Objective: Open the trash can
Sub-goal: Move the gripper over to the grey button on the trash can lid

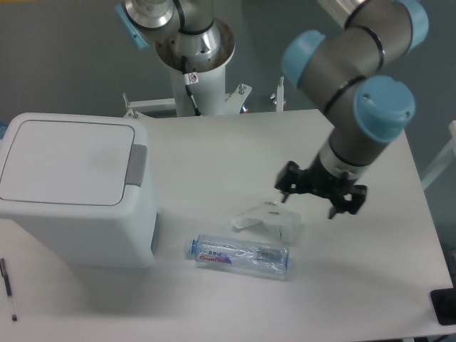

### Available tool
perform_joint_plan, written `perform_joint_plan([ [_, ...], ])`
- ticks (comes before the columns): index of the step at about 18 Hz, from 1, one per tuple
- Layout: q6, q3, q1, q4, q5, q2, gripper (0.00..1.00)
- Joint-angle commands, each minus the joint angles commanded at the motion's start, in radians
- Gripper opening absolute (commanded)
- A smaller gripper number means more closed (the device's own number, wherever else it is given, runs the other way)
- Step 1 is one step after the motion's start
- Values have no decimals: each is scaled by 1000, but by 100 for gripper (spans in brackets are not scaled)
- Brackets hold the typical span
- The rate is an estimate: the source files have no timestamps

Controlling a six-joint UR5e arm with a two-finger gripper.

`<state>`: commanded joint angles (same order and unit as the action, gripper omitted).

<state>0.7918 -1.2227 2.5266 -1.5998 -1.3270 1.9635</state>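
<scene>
The trash can (pixel 71 189) is a large boxy white bin at the left of the table. Its flat white lid (pixel 64 161) lies closed, and a grey push-button tab (pixel 137 164) sits at the lid's right rim. My gripper (pixel 320 196) hangs over the right half of the table, well to the right of the can and apart from it. Its black fingers (pixel 288 187) are spread and hold nothing.
A clear plastic bottle (pixel 239 256) lies on its side just to the right of the can. A crumpled white wrapper (pixel 267 219) lies just left of and below the gripper. A pen (pixel 8 288) lies at the far left front. A dark object (pixel 444 306) sits at the right front edge.
</scene>
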Motion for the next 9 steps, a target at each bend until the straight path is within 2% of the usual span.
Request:
perform_joint_plan([
  [3, -68, 34, -40, -49, 32, -12, 100],
  [9, -160, 40, -101, -74, 89, -67, 100],
])
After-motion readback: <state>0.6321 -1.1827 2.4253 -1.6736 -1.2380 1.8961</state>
